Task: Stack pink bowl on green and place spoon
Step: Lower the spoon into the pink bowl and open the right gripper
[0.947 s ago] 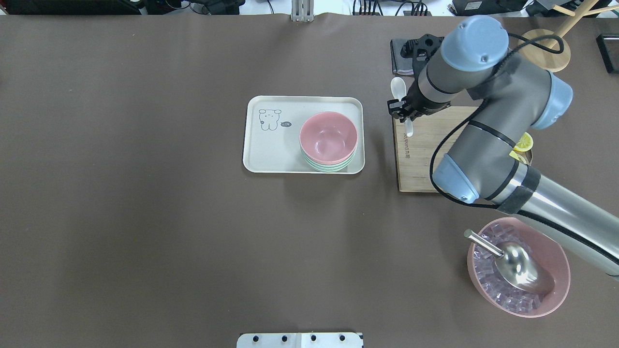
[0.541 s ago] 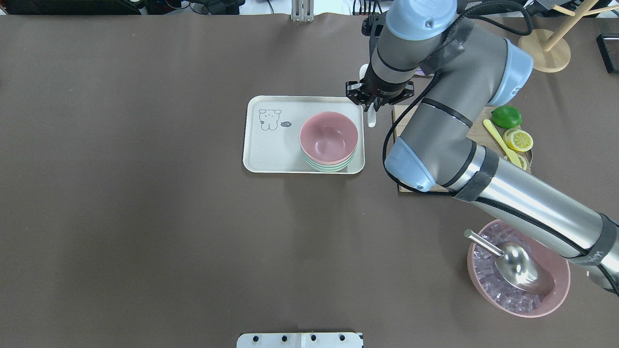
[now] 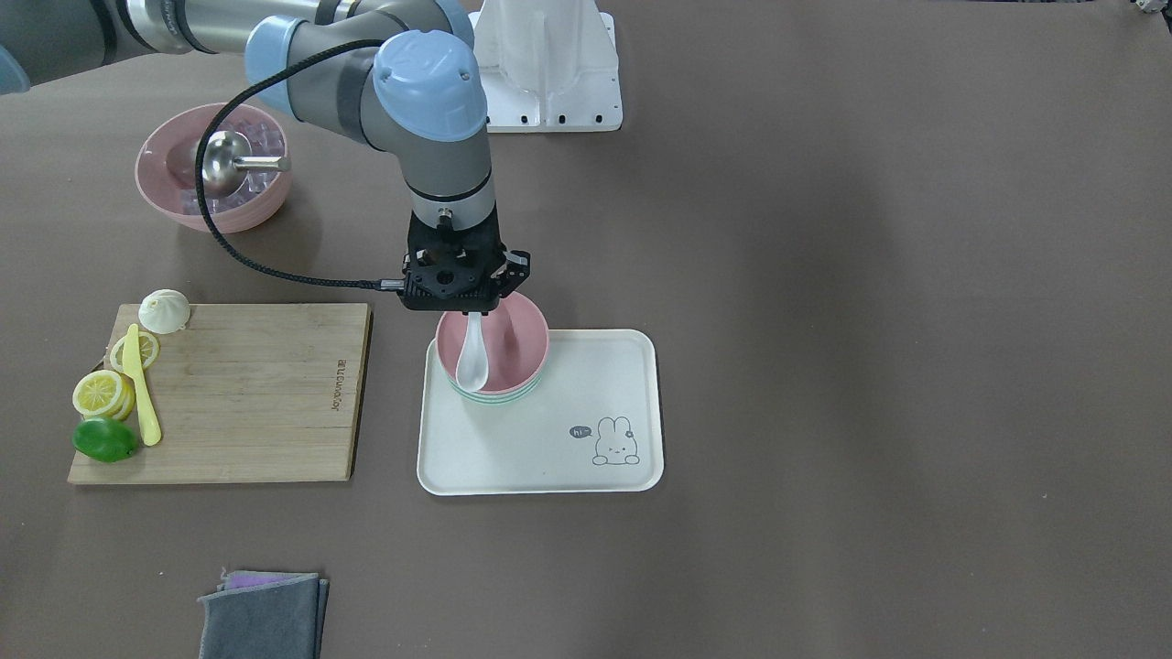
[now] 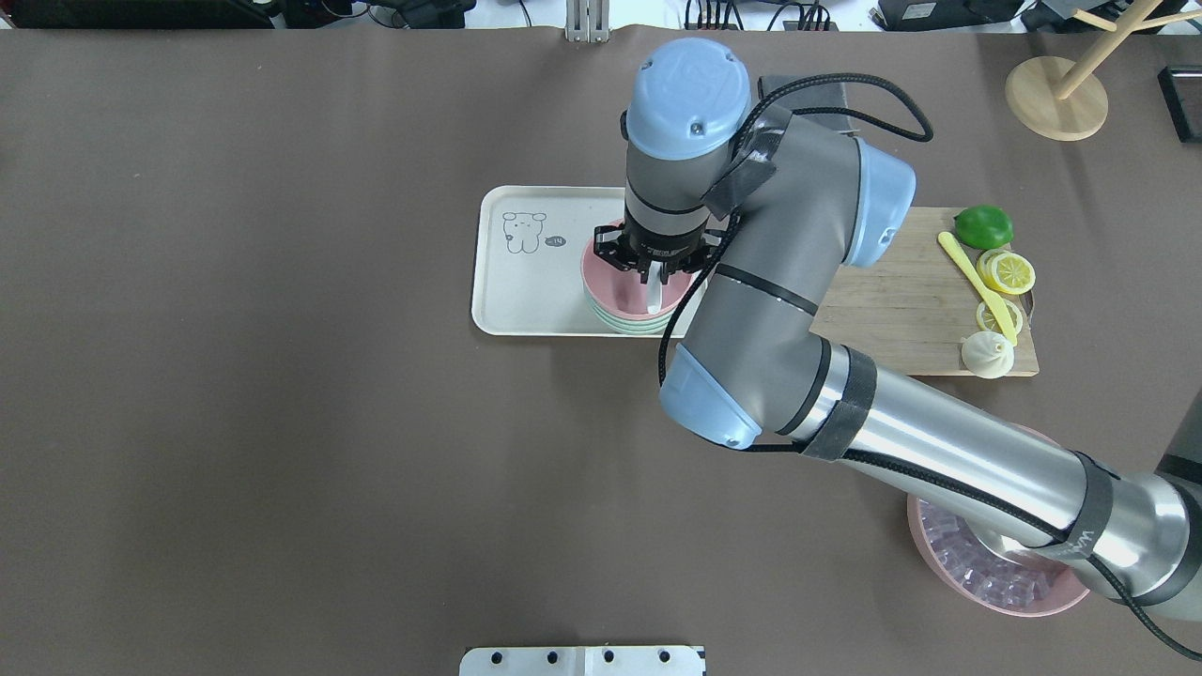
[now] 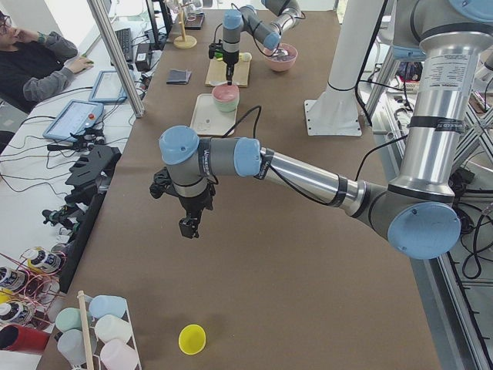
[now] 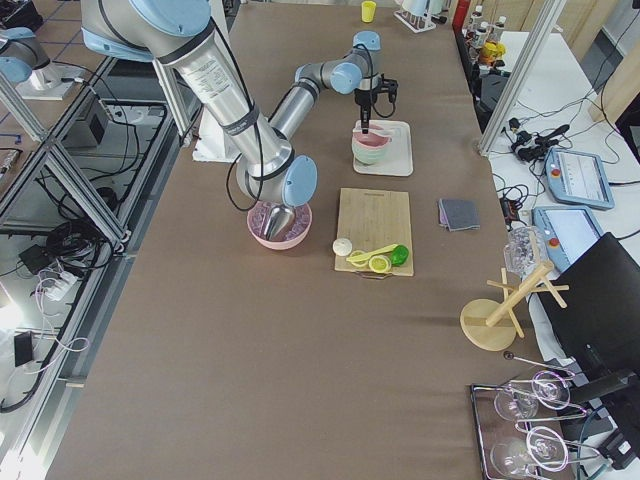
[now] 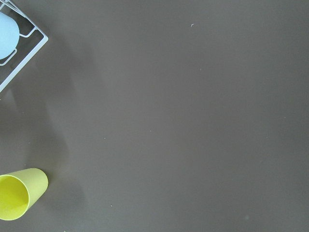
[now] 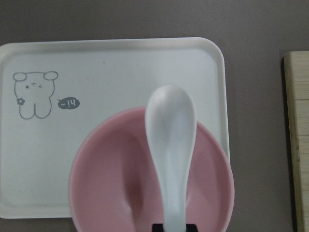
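The pink bowl [image 3: 515,340] sits stacked on the green bowl [image 3: 485,394] at one end of the white tray [image 3: 549,439]. In the overhead view the pink bowl [image 4: 608,289] is partly hidden by my right arm. My right gripper [image 3: 471,309] is shut on the handle of the white spoon [image 3: 473,359], which hangs scoop-down over the pink bowl. The right wrist view shows the spoon [image 8: 171,145] above the bowl [image 8: 111,188] and tray [image 8: 120,63]. My left gripper [image 5: 187,227] hovers over bare table far away; I cannot tell whether it is open or shut.
A wooden cutting board [image 3: 247,394] beside the tray carries lemon slices, a lime [image 3: 105,439] and a yellow knife. A pink bowl of ice [image 3: 212,174] holds a metal scoop. A grey cloth [image 3: 261,618] lies apart. A yellow cup [image 7: 17,200] lies near my left arm.
My right arm has swung left from the cutting board with the spoon in its grip and now holds it over the pink bowl. The bowls have not moved.
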Action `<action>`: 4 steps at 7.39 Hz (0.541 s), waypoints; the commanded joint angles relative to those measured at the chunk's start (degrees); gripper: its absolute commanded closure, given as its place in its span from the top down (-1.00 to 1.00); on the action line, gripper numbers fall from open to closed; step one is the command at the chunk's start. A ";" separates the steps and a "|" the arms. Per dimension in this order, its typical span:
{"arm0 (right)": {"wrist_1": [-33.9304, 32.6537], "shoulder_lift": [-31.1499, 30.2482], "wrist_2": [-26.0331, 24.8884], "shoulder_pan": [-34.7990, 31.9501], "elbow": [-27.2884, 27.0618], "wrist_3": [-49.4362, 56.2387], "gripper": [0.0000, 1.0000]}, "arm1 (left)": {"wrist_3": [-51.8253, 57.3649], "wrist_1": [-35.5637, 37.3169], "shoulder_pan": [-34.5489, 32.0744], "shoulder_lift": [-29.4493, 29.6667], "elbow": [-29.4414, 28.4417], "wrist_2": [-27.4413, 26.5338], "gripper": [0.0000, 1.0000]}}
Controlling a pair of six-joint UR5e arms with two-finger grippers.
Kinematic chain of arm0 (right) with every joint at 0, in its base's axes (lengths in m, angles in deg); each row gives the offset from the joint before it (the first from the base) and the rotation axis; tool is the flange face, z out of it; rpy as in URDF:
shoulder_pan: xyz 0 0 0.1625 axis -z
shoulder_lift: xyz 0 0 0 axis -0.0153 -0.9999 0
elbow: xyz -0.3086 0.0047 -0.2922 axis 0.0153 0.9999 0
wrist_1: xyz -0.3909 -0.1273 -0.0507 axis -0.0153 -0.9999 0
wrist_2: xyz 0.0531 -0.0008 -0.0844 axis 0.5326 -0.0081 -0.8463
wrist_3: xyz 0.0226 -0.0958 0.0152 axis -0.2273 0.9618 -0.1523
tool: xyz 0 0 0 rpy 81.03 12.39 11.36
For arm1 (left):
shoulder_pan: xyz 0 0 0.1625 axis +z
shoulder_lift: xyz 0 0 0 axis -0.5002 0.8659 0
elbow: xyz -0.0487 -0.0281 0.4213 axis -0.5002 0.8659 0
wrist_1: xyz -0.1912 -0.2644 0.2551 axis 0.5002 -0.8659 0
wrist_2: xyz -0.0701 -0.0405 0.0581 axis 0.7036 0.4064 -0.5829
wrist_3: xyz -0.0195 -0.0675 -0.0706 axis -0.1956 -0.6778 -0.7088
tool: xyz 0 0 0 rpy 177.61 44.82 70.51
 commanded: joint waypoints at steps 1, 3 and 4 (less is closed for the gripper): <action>-0.68 1.37 -0.80 1.53 1.37 -0.34 -1.00 | 0.00 0.00 0.04 -0.46 0.08 0.00 0.97; -0.50 1.82 -0.98 1.53 2.60 0.62 0.48 | 0.00 0.00 0.04 -0.46 -0.01 0.00 0.97; -0.42 1.82 -1.76 1.53 2.87 0.62 0.99 | 0.00 0.00 0.04 -0.55 0.17 0.00 0.97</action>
